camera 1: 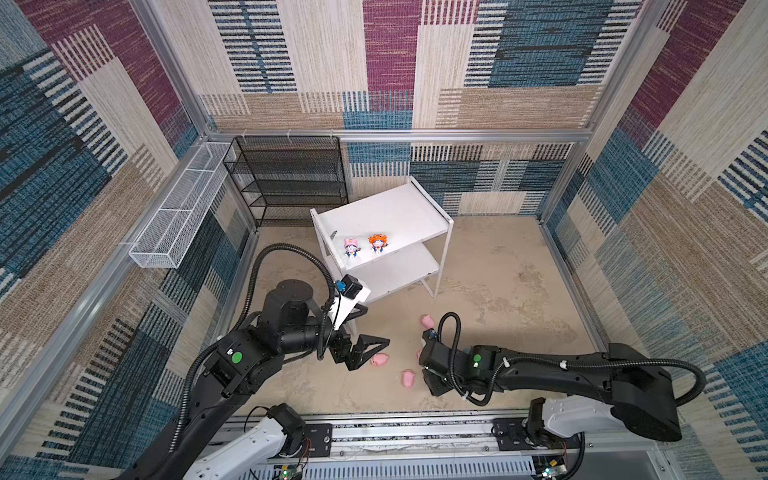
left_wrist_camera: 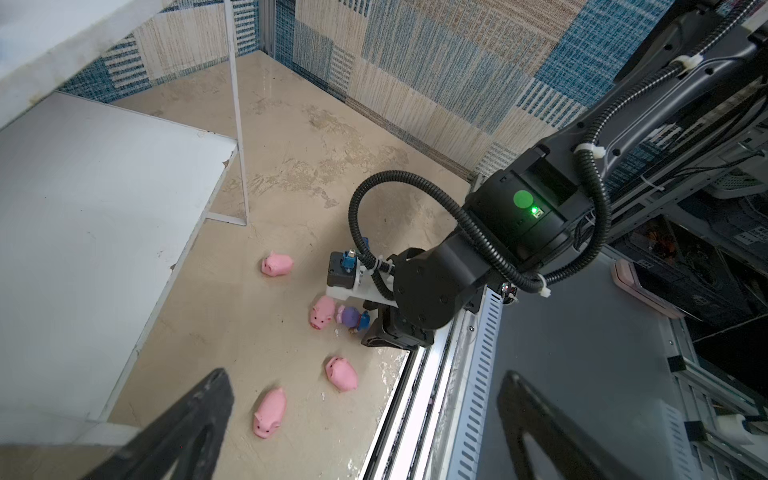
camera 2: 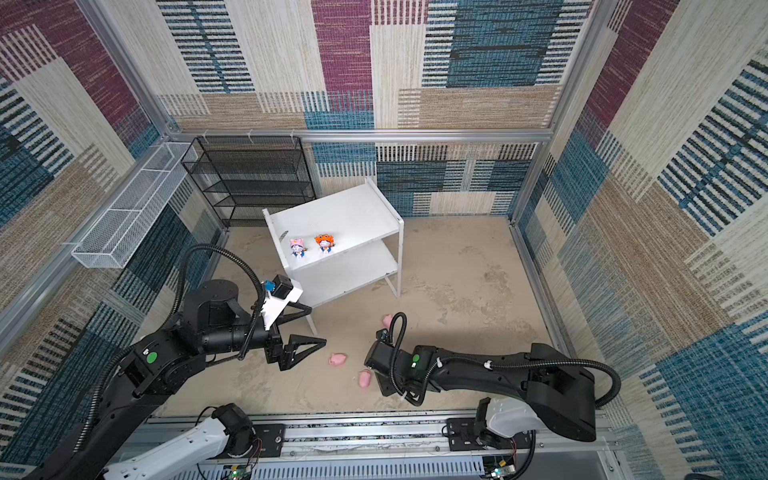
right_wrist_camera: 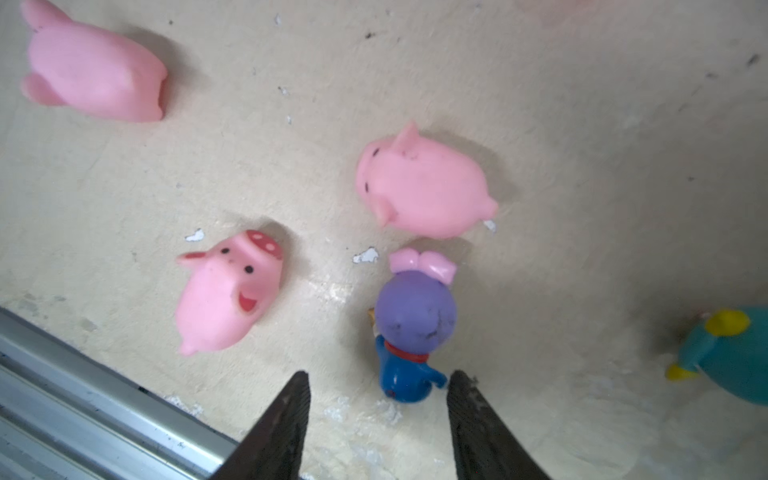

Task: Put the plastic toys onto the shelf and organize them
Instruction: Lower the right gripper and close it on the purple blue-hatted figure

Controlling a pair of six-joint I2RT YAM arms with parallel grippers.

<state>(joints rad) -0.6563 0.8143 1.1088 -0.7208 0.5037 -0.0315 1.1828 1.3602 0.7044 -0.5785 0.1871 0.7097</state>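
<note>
Well in front of the shelf (camera 1: 395, 212), at the counter's (camera 1: 498, 270) near edge, the right arm (camera 1: 561, 365) lies low and stretched out, its wrist bent down toward the surface. The right gripper (right_wrist_camera: 380, 376) is partly spread. One finger sits on each side of the purple-hooded figurine's (right_wrist_camera: 415, 316) blue body, one right at the toy's arm and the other clear of it, so nothing is pinched. Whether that figurine stands or lies is hard to tell, and in both top views the wrist hides it along with the fingers. A teal-hooded figurine (right_wrist_camera: 727, 353) sits on the counter near it, cut off by the frame edge and blurred.

Four pink pigs (left_wrist_camera: 270, 412) (left_wrist_camera: 341, 373) (left_wrist_camera: 323, 311) (left_wrist_camera: 277, 264) lie loose on the counter on the same front side of the shelf. One is just beside the purple figurine's bow, and in a top view one is half covered by the right wrist.

Closer to the shelf, the left arm (camera 1: 249, 361) is folded at the elbow. The left gripper (camera 1: 376, 326) hovers off the counter just beside the shelf's front leg, rolled on its side, its jaws spread wide and holding nothing. Its wrist camera mount covers a corner of the lower board in both top views.

On the shelf's upper board, near its front edge, a pink-hooded figurine (camera 1: 352, 249) and an orange-hooded figurine (camera 1: 377, 243) stand upright side by side.

Behind the shelf stands a black wire-mesh rack (camera 1: 286, 178), and a white wire-mesh basket (camera 1: 178, 212) hangs on the left wall.
</note>
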